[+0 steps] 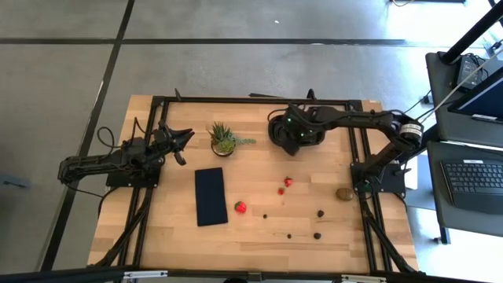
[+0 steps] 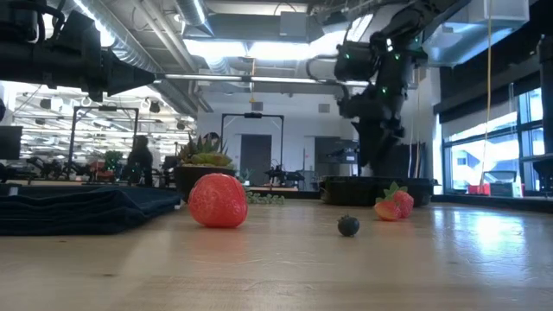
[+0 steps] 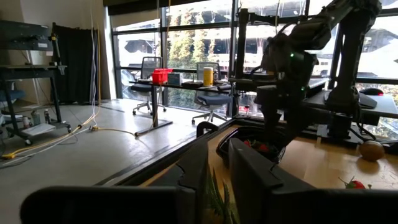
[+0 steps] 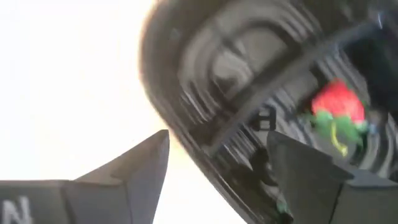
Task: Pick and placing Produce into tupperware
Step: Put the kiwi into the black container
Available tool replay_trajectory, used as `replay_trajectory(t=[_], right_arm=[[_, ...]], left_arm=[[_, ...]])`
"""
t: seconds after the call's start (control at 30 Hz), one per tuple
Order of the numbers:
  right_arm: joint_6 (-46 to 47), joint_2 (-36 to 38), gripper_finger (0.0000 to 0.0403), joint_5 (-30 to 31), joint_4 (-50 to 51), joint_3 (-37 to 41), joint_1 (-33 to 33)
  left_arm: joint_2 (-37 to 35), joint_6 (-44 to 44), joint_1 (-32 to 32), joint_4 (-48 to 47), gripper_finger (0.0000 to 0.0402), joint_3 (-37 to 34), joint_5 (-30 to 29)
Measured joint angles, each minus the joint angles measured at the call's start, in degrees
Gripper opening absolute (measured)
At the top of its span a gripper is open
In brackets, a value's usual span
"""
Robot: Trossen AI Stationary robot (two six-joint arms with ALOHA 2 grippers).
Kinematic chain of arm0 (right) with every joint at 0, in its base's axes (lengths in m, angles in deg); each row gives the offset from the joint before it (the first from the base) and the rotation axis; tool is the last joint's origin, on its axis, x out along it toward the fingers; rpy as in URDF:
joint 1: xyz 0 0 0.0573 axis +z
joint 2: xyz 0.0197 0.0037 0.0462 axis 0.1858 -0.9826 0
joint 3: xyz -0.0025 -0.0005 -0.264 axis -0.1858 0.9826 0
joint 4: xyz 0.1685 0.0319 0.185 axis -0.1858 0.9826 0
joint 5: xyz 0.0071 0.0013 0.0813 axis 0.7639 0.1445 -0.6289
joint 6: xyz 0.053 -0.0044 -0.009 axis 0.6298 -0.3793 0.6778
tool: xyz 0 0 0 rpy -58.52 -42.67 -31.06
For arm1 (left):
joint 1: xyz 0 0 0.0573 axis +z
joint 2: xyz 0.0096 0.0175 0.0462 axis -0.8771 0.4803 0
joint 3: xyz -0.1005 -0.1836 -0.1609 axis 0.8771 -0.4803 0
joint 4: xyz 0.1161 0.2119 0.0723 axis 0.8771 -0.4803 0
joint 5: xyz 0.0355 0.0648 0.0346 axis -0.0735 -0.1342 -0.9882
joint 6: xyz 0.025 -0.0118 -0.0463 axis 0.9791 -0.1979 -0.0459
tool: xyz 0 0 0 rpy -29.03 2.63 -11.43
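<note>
The black oval tupperware sits near the table's far edge, right of centre. In the right wrist view a red strawberry lies inside it. My right gripper hovers open just above the tupperware, fingers pointing down, holding nothing. More produce rests on the wood: a large strawberry, two small strawberries, a brown kiwi and several dark berries. My left gripper waits nearly closed at the table's left, beside the plant, touching nothing.
A spiky potted plant stands between the two grippers near the far edge. A flat dark rectangular pad lies left of centre. The table's frame rails run along both sides. Bare wood shows along the near edge, around the scattered berries.
</note>
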Motion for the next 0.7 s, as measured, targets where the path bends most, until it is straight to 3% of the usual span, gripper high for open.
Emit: replay_trajectory(t=[0.17,0.27,0.47,0.7], right_arm=[[-9.9,0.0,0.0272,-0.1,2.0,-2.4,4.9],[-10.4,0.0,0.0272,-0.1,5.7,-4.1,7.9],[0.9,0.0,0.0272,-0.1,21.4,-7.7,13.5],[16.0,0.0,0.0272,-0.1,34.7,-6.3,21.4]], left_arm=[[0.0,0.0,0.0,0.0,0.0069,0.0,0.0],[0.0,0.0,0.0,0.0,0.0074,0.0,0.0],[0.0,0.0,0.0,0.0,0.0082,0.0,0.0],[0.0,0.0,0.0,0.0,0.009,0.0,0.0]])
